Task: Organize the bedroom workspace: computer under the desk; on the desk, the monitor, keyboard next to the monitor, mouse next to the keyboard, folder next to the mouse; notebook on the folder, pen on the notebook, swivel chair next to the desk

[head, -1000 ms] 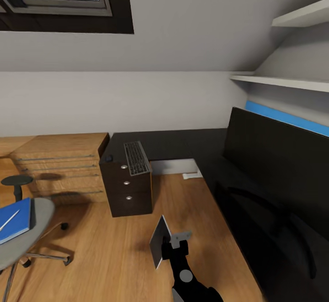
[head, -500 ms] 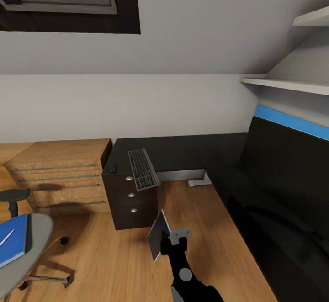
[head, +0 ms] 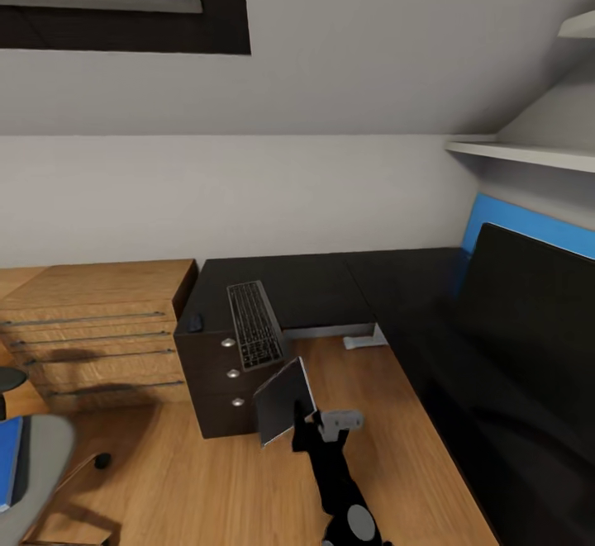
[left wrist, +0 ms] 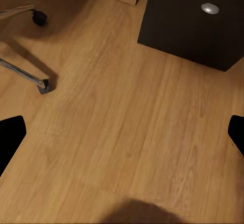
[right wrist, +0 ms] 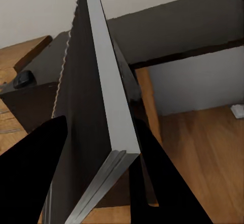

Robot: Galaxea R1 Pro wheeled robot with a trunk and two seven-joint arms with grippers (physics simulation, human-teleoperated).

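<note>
The right gripper [head: 307,428] is clamped on a dark grey notebook [head: 284,400], which sits edge-on between its two fingers [right wrist: 30,178] and sticks up tilted in front of the drawer unit [head: 221,381]. The left gripper's [left wrist: 122,132] jaws are spread wide over bare wooden floor [left wrist: 122,132]. On the desk [head: 330,282], the keyboard [head: 254,323] lies over the drawers, the mouse [head: 194,323] just to its left, and the monitor [head: 529,298] at far right.

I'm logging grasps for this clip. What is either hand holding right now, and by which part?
The right hand is shut on a notebook, a thin dark book with pale pages, gripping its lower edge with one finger on each cover. The left hand is open, empty, over the floor.
</note>
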